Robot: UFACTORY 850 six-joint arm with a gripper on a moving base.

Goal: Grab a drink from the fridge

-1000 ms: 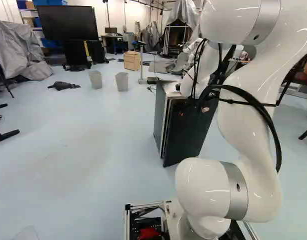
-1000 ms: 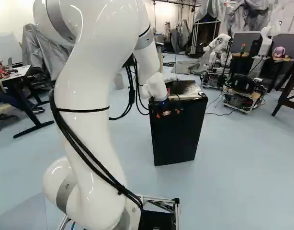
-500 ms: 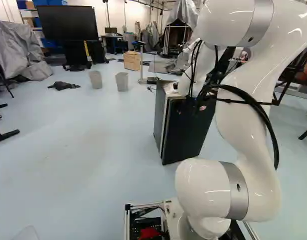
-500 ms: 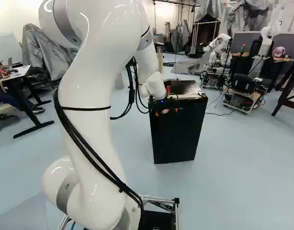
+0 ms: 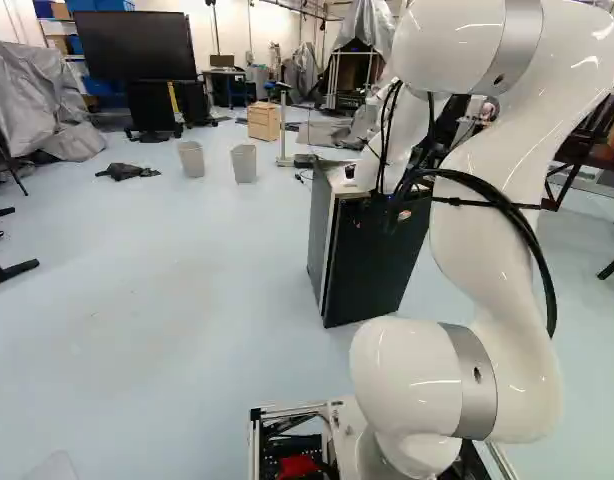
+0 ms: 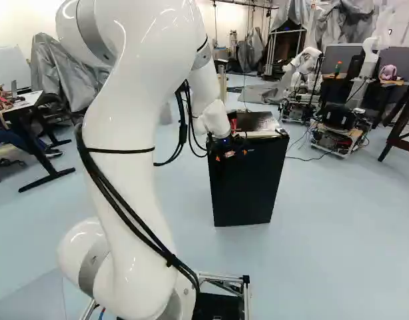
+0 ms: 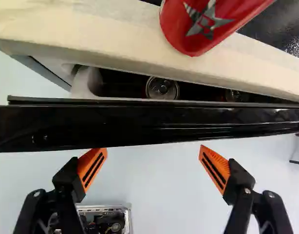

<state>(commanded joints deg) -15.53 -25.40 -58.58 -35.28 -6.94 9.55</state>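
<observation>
Drink cans with round metal tops [image 7: 162,88] can be seen inside the black box-shaped fridge [image 6: 248,190], which is set on a glossy pale-blue floor [image 5: 167,300]. Beyond the fridge, two grey bins [image 5: 244,163] are seen in the left base view, and another robot [image 6: 304,73] in the right. The white arm [image 6: 134,120] is bent over towards the fridge's upper front, its black gripper [image 6: 231,155] released, orange-padded fingers spread outside the glossy black door [image 7: 140,126], which is left ajar. A red can with a grey star [image 7: 198,24] is placed on the fridge's top.
</observation>
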